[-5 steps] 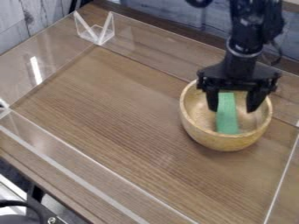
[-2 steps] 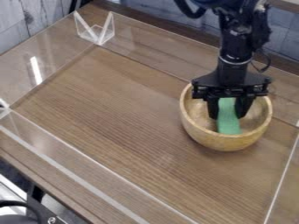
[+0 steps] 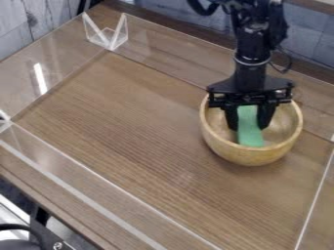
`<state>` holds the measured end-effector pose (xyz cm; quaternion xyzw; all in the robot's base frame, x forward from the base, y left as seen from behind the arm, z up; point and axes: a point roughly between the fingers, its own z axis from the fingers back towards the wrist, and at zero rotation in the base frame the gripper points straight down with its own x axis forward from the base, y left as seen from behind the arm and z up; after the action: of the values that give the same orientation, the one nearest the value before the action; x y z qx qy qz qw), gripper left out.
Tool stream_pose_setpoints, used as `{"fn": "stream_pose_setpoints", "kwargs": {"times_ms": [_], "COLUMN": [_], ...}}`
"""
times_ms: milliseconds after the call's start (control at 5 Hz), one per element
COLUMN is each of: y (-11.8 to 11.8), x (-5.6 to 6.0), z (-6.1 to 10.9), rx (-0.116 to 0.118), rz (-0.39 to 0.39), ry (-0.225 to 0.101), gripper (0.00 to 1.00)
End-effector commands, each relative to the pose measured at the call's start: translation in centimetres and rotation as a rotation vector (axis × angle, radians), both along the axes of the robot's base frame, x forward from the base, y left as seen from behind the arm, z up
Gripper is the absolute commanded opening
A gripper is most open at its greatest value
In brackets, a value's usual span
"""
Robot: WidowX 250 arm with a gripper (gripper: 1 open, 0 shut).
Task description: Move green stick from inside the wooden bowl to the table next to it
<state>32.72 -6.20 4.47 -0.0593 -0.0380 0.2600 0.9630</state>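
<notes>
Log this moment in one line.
black gripper: over flat green stick | stick: inside round light-wood bowl | move to brown table: not done

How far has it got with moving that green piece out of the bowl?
Partway, it seems. The hand has already reached down into the wooden bowl, and its fingers are around the green stick, apparently gripping it. The stick is still inside the bowl, so lifting it out and setting it on the table remain.
</notes>
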Motion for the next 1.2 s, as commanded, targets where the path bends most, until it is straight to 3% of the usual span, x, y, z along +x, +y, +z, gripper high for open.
{"fn": "stream_pose_setpoints", "kwargs": {"times_ms": [0, 400, 800, 1000], "y": [0.4, -1.9, -1.5, -1.3], "x": [1.3, 1.6, 2.1, 1.6], "z": [2.3, 3.9, 6.1, 5.6], "rx": [-0.018, -0.025, -0.044, -0.051], "rz": [-0.007, 0.047, 0.042, 0.031], "ry": [-0.07, -0.068, -0.053, -0.047], "gripper": [0.0, 0.0, 0.0, 0.0]}}
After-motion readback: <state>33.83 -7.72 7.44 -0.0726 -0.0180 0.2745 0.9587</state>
